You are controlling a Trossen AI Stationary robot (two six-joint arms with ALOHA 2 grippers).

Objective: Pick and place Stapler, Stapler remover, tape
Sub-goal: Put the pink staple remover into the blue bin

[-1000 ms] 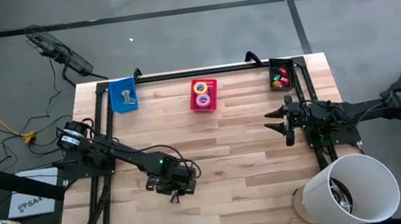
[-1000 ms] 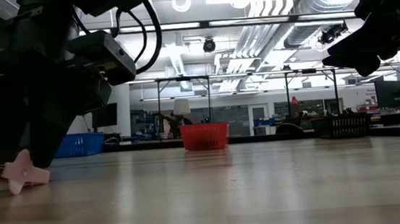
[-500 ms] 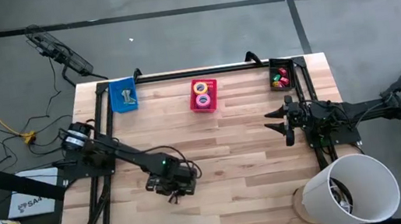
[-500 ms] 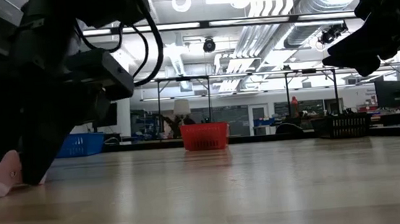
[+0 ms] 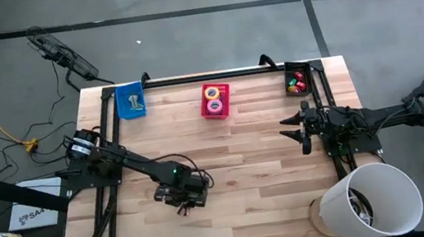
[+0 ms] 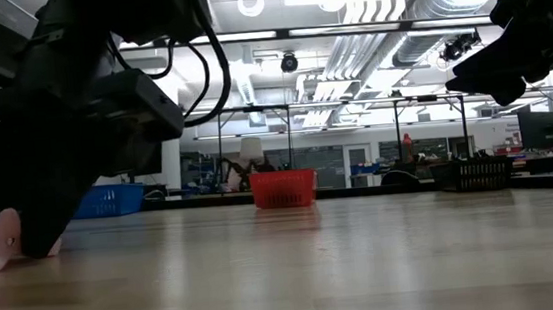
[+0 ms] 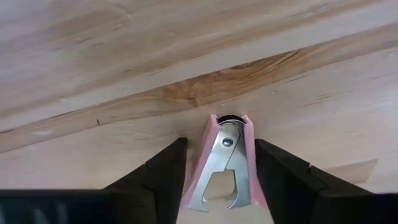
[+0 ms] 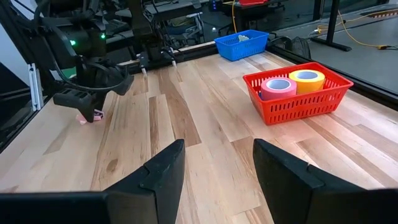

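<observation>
Progress, seen from the table's near edge. Tape (image 5: 213, 99): rolls already sit in the red basket (image 5: 225, 109) at twelve o'clock. Left gripper (image 7: 219, 180), near seven o'clock, holds the pink stapler remover (image 7: 225, 163) at the table (image 5: 267, 152), clamped between its jaws. Right gripper (image 5: 294, 128) waits at three o'clock, jaws apart, empty. The remover has moved along with the left gripper; no stapler is discernible.
</observation>
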